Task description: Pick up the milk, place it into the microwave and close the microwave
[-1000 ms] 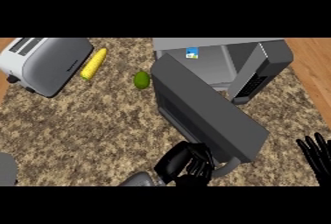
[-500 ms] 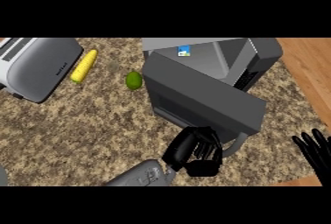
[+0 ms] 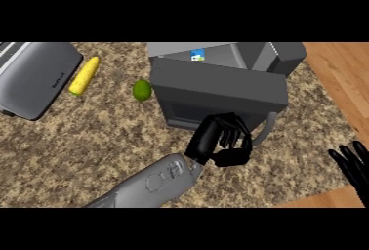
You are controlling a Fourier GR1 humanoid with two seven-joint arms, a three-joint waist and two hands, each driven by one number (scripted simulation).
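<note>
Milk: carton (image 3: 196, 55) sits inside the microwave (image 3: 282, 52), peeking over the door (image 3: 220, 90).
Left hand (image 3: 225, 141): fingers relaxed against the door's front, gripping nothing.
Right hand (image 3: 353, 166): open, resting at the right edge.

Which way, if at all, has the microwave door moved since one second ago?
Yes. The microwave door has swung toward the microwave body, from wide open to nearly shut, with the left robot hand at its outer side.
</note>
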